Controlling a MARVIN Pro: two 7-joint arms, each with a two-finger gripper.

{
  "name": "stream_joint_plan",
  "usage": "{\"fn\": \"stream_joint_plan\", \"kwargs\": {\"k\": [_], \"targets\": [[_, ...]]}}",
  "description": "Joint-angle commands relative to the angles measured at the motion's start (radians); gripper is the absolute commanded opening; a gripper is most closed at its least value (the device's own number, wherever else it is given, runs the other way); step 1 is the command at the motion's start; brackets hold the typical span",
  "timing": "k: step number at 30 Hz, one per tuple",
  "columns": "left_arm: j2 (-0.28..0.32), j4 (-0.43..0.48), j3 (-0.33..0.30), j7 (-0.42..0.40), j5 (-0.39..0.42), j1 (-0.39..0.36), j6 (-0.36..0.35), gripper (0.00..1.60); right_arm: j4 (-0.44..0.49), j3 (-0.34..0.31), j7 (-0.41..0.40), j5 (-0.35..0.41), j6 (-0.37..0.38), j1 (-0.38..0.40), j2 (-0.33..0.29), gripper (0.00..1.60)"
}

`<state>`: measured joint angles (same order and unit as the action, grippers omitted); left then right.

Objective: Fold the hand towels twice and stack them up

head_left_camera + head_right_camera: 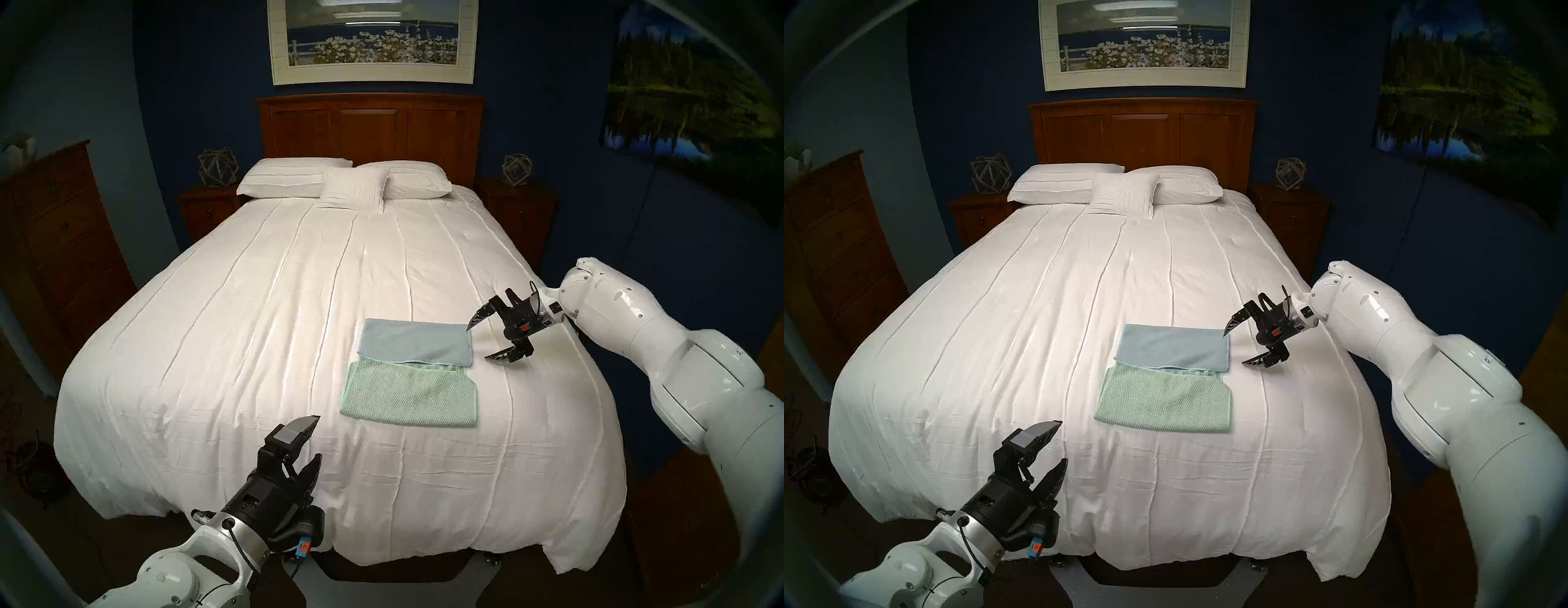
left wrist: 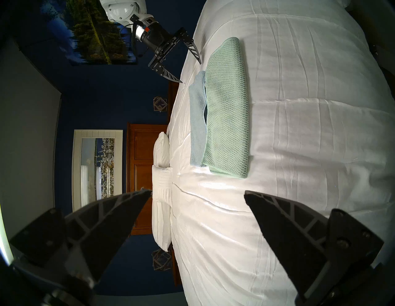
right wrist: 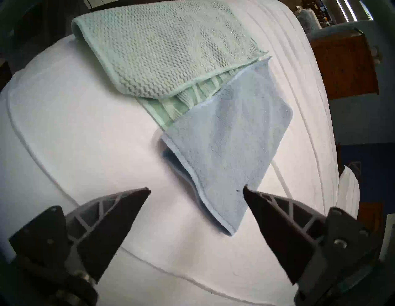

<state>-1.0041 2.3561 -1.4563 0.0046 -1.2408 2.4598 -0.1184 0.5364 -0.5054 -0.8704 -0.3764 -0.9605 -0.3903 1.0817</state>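
Two folded hand towels lie side by side on the white bedspread point(image 1: 254, 339). The light blue towel point(image 1: 413, 342) point(image 1: 1172, 348) point(image 2: 197, 119) point(image 3: 233, 136) is the farther one; its near edge overlaps the mint green waffle towel point(image 1: 407, 395) point(image 1: 1161, 399) point(image 2: 227, 111) point(image 3: 166, 47). My right gripper point(image 1: 477, 343) point(image 1: 1233, 349) point(image 2: 191, 71) point(image 3: 196, 190) hovers open just off the blue towel's right end, one fingertip close over its far right corner. My left gripper point(image 1: 318, 437) point(image 1: 1063, 441) point(image 2: 197, 193) hangs open over the bed's foot, left of the green towel, holding nothing.
Three white pillows point(image 1: 354, 184) rest against the wooden headboard point(image 1: 369, 127). Nightstands point(image 1: 208, 210) flank the bed and a tall dresser point(image 1: 55, 237) stands along the left wall. The bedspread drops off at the foot edge near my left arm.
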Motion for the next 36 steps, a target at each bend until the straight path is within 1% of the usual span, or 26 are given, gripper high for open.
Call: {"fn": "stream_joint_plan", "kwargs": {"k": [1, 11, 18, 23, 24, 25, 26, 27, 29, 34, 35, 36], "targets": [[0.0, 0.018, 0.0, 0.005, 0.0, 0.001, 0.001, 1.6, -0.051, 0.015, -0.048, 0.007, 0.001, 0.073, 0.079, 1.6], [0.0, 0.019, -0.001, 0.005, 0.0, 0.001, 0.001, 1.6, -0.142, 0.036, -0.021, 0.004, 0.001, 0.094, 0.141, 1.6], [0.0, 0.019, -0.001, 0.005, 0.0, 0.001, 0.001, 1.6, -0.192, 0.049, -0.009, 0.001, 0.001, 0.099, 0.166, 1.6], [0.0, 0.019, -0.001, 0.005, 0.0, 0.001, 0.001, 1.6, -0.21, 0.061, 0.002, -0.006, 0.001, 0.099, 0.178, 1.6], [0.0, 0.019, -0.001, 0.005, 0.0, 0.001, 0.001, 1.6, -0.215, 0.063, 0.011, -0.008, 0.001, 0.1, 0.182, 1.57], [0.0, 0.019, -0.001, 0.005, 0.0, 0.001, 0.001, 1.6, -0.219, 0.064, 0.016, -0.01, 0.001, 0.102, 0.184, 1.49], [0.0, 0.019, -0.001, 0.005, 0.0, 0.001, 0.001, 1.6, -0.224, 0.063, 0.021, -0.008, 0.001, 0.103, 0.187, 1.46], [0.0, 0.019, -0.001, 0.005, 0.0, 0.001, 0.001, 1.6, -0.227, 0.064, 0.022, -0.008, 0.001, 0.106, 0.189, 1.39], [0.0, 0.019, -0.001, 0.005, 0.0, 0.001, 0.001, 1.6, -0.234, 0.066, 0.023, -0.01, 0.001, 0.111, 0.193, 1.31], [0.0, 0.018, -0.001, 0.005, 0.0, 0.001, 0.001, 1.6, -0.247, 0.077, 0.028, -0.016, 0.001, 0.115, 0.201, 1.19], [0.0, 0.018, -0.001, 0.005, 0.0, 0.001, 0.001, 1.6, -0.249, 0.079, 0.028, -0.018, 0.001, 0.114, 0.202, 0.9], [0.0, 0.018, -0.001, 0.005, 0.0, 0.001, 0.001, 1.6, -0.248, 0.086, 0.026, -0.024, 0.001, 0.115, 0.203, 0.75]]}}
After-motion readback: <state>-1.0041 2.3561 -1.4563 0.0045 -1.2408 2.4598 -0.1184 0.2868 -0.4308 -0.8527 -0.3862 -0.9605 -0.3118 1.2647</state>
